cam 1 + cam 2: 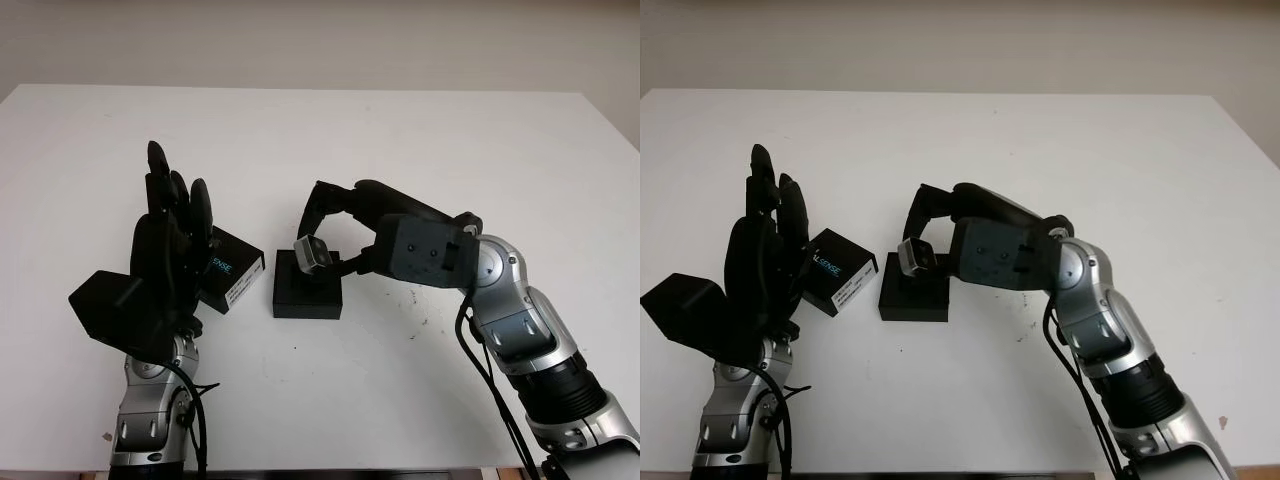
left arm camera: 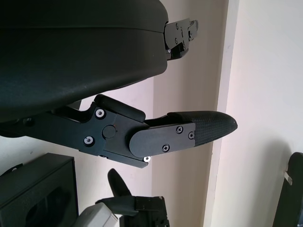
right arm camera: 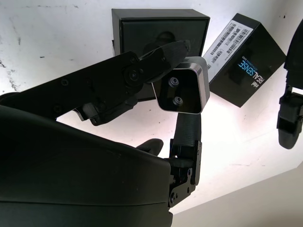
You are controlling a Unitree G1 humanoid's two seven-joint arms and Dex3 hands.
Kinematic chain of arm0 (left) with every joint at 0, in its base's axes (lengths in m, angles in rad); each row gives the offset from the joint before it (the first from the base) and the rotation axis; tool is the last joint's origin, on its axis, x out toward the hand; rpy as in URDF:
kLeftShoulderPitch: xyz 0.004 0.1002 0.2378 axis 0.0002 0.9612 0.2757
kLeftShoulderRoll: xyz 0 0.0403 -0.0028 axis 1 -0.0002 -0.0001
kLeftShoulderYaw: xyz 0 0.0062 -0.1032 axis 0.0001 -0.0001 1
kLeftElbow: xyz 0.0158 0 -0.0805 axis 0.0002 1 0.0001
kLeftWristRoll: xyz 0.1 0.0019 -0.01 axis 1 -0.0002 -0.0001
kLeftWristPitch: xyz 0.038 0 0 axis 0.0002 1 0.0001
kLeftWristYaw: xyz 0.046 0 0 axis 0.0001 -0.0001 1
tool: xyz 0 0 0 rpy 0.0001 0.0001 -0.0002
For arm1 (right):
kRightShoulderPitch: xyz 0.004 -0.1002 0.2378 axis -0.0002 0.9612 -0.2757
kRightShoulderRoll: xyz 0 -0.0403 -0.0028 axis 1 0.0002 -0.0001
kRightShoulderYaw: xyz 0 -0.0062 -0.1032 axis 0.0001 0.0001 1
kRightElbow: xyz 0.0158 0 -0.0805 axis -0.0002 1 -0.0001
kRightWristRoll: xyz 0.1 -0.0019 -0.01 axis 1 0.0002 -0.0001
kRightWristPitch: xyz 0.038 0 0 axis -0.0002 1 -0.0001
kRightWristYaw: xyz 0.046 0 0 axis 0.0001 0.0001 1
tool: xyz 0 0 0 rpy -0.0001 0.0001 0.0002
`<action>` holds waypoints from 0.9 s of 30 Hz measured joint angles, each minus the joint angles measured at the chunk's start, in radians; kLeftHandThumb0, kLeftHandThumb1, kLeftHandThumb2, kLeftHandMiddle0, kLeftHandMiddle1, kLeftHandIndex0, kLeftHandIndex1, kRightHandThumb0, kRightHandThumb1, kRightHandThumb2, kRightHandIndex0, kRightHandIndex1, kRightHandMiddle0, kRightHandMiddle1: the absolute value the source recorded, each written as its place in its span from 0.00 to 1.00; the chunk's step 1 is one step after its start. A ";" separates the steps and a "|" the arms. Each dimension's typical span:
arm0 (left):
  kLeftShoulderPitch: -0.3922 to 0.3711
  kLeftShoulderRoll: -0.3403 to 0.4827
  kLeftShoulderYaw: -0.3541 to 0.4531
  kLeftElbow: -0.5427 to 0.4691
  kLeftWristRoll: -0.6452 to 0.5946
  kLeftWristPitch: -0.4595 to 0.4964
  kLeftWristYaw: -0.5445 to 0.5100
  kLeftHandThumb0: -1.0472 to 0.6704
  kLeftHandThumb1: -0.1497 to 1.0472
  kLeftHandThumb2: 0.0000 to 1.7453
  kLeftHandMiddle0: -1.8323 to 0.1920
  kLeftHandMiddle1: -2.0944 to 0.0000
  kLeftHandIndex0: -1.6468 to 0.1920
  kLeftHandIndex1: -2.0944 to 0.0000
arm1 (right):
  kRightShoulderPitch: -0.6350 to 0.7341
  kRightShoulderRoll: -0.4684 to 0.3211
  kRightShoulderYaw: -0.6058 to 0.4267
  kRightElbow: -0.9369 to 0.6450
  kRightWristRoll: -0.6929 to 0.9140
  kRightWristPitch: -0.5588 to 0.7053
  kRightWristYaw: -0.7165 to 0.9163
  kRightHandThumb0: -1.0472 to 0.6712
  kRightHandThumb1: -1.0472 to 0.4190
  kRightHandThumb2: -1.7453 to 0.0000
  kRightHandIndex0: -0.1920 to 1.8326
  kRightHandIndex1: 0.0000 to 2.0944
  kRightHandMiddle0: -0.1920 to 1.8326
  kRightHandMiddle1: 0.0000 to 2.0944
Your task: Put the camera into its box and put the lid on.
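Note:
The small silver camera [image 1: 312, 254] hangs just above the open black box [image 1: 307, 290] in the middle of the table. My right hand [image 1: 318, 232] is shut on it, fingers pinching it from both sides; the two lens holes show on the camera [image 3: 182, 90] in the right wrist view, with the box's [image 3: 161, 28] moulded insert behind it. The black lid [image 1: 232, 270], printed with a barcode and "SENSE", lies tilted just left of the box. My left hand [image 1: 170, 205] stands upright and open at the lid's left side, partly covering it.
The white table [image 1: 400, 130] stretches wide behind and to the right of the box. Its far edge meets a pale wall. My right forearm [image 1: 525, 340] crosses the front right of the table.

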 measured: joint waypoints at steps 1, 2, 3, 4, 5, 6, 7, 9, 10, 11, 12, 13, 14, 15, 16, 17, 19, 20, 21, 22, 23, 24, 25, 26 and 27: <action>0.000 0.000 0.000 0.000 0.000 0.000 0.000 0.19 1.00 0.30 1.00 1.00 1.00 1.00 | 0.000 0.001 0.001 0.007 -0.003 -0.008 -0.006 0.39 0.02 0.97 0.18 0.24 0.24 0.99; 0.000 -0.001 0.000 -0.001 0.000 0.000 0.000 0.19 1.00 0.30 1.00 1.00 1.00 1.00 | -0.001 0.001 0.001 0.016 -0.007 -0.021 -0.013 0.39 0.02 0.97 0.18 0.24 0.25 0.99; 0.000 -0.001 0.000 -0.002 0.000 0.001 0.000 0.19 1.00 0.30 1.00 1.00 1.00 1.00 | -0.001 0.002 0.003 0.026 -0.013 -0.030 -0.020 0.39 0.02 0.97 0.18 0.24 0.24 0.99; 0.000 -0.001 0.000 -0.004 0.000 0.001 0.000 0.19 1.00 0.30 1.00 1.00 1.00 1.00 | -0.001 0.002 0.006 0.034 -0.017 -0.035 -0.024 0.39 0.02 0.97 0.18 0.24 0.24 0.99; 0.000 -0.001 0.000 -0.006 0.000 0.001 0.000 0.19 1.00 0.30 1.00 1.00 1.00 1.00 | -0.001 0.004 0.009 0.043 -0.022 -0.040 -0.028 0.39 0.02 0.97 0.18 0.24 0.24 0.98; 0.000 -0.001 0.000 -0.007 0.000 0.001 0.000 0.19 1.00 0.30 1.00 1.00 1.00 1.00 | -0.002 0.004 0.014 0.050 -0.027 -0.044 -0.031 0.39 0.01 0.97 0.18 0.24 0.24 0.98; 0.000 -0.001 0.000 -0.008 0.000 0.001 0.000 0.19 1.00 0.30 1.00 1.00 1.00 1.00 | -0.003 0.005 0.019 0.058 -0.031 -0.048 -0.033 0.39 0.01 0.97 0.18 0.24 0.24 0.97; 0.000 -0.001 0.000 -0.008 0.000 0.002 0.000 0.19 1.00 0.31 1.00 1.00 1.00 1.00 | -0.003 0.009 0.026 0.069 -0.039 -0.051 -0.036 0.39 0.01 0.97 0.18 0.24 0.26 0.99; 0.000 -0.001 0.000 -0.008 0.000 0.002 0.000 0.19 1.00 0.31 1.00 1.00 1.00 1.00 | -0.005 0.011 0.029 0.074 -0.044 -0.054 -0.039 0.39 0.01 0.97 0.18 0.24 0.26 0.99; 0.000 -0.001 0.000 -0.008 0.000 0.003 0.000 0.19 1.00 0.31 1.00 1.00 1.00 1.00 | -0.006 0.014 0.030 0.081 -0.046 -0.058 -0.043 0.39 0.01 0.97 0.18 0.24 0.27 1.00; 0.000 -0.001 0.000 -0.008 0.000 0.003 -0.002 0.19 1.00 0.31 1.00 1.00 1.00 1.00 | -0.006 0.019 0.030 0.088 -0.048 -0.062 -0.049 0.39 0.01 0.97 0.18 0.24 0.27 1.00; 0.000 -0.001 0.000 -0.008 0.001 0.002 -0.003 0.19 1.00 0.31 1.00 1.00 1.00 1.00 | -0.006 0.021 0.031 0.093 -0.050 -0.065 -0.052 0.39 0.01 0.97 0.18 0.24 0.27 1.00; 0.000 0.000 0.000 -0.008 0.001 0.002 -0.003 0.19 1.00 0.31 1.00 1.00 1.00 1.00 | -0.006 0.023 0.031 0.098 -0.052 -0.065 -0.054 0.38 0.01 0.97 0.18 0.24 0.27 1.00; 0.000 0.000 0.000 -0.008 0.001 0.002 -0.003 0.19 1.00 0.31 1.00 1.00 1.00 1.00 | -0.006 0.025 0.032 0.101 -0.053 -0.065 -0.054 0.38 0.01 0.97 0.18 0.23 0.27 1.00; 0.000 0.000 0.000 -0.008 0.001 0.002 -0.003 0.19 1.00 0.31 1.00 1.00 1.00 1.00 | -0.006 0.025 0.033 0.103 -0.054 -0.065 -0.054 0.38 0.01 0.97 0.18 0.23 0.26 0.99; 0.000 0.000 0.000 -0.008 0.001 0.002 -0.003 0.20 1.00 0.31 1.00 1.00 1.00 1.00 | -0.006 0.026 0.033 0.103 -0.055 -0.065 -0.054 0.38 0.01 0.97 0.18 0.23 0.26 0.99; 0.000 0.000 0.000 -0.008 0.001 0.002 -0.003 0.19 1.00 0.30 1.00 1.00 1.00 1.00 | -0.006 0.026 0.034 0.103 -0.059 -0.062 -0.054 0.38 0.01 0.97 0.19 0.22 0.25 0.99; 0.000 0.000 0.000 -0.008 0.001 0.003 -0.003 0.19 1.00 0.30 1.00 1.00 1.00 1.00 | -0.006 0.027 0.034 0.103 -0.062 -0.057 -0.054 0.39 0.01 0.97 0.19 0.22 0.25 1.00; 0.000 0.000 0.000 -0.008 0.001 0.003 -0.004 0.19 1.00 0.30 1.00 1.00 1.00 1.00 | -0.006 0.027 0.034 0.103 -0.064 -0.052 -0.054 0.39 0.01 0.97 0.19 0.22 0.24 1.00; 0.000 0.000 0.001 -0.008 0.001 0.002 -0.004 0.19 1.00 0.30 1.00 1.00 1.00 1.00 | -0.006 0.027 0.035 0.102 -0.067 -0.048 -0.054 0.39 0.01 0.97 0.19 0.22 0.24 0.99; 0.000 0.000 0.000 -0.008 0.001 0.002 -0.004 0.19 1.00 0.30 1.00 1.00 1.00 1.00 | -0.005 0.027 0.036 0.101 -0.071 -0.047 -0.054 0.39 0.01 0.97 0.20 0.22 0.24 0.99; 0.000 0.000 0.000 -0.008 0.001 0.001 -0.004 0.19 1.00 0.30 1.00 1.00 1.00 1.00 | -0.003 0.027 0.037 0.099 -0.075 -0.047 -0.054 0.39 0.01 0.97 0.20 0.22 0.25 0.98; 0.000 0.000 0.000 -0.008 0.002 0.001 -0.004 0.19 1.00 0.31 1.00 1.00 1.00 1.00 | 0.000 0.027 0.038 0.097 -0.079 -0.047 -0.054 0.38 0.01 0.97 0.20 0.22 0.25 0.98; 0.000 0.000 0.000 -0.008 0.004 0.001 -0.004 0.19 1.00 0.31 1.00 1.00 1.00 1.00 | 0.005 0.027 0.039 0.090 -0.086 -0.045 -0.054 0.38 0.01 0.97 0.21 0.21 0.25 0.98; 0.000 0.001 0.000 -0.008 0.004 0.001 -0.004 0.19 1.00 0.31 1.00 1.00 1.00 1.00 | 0.012 0.027 0.040 0.080 -0.091 -0.038 -0.054 0.38 0.01 0.97 0.20 0.21 0.25 0.98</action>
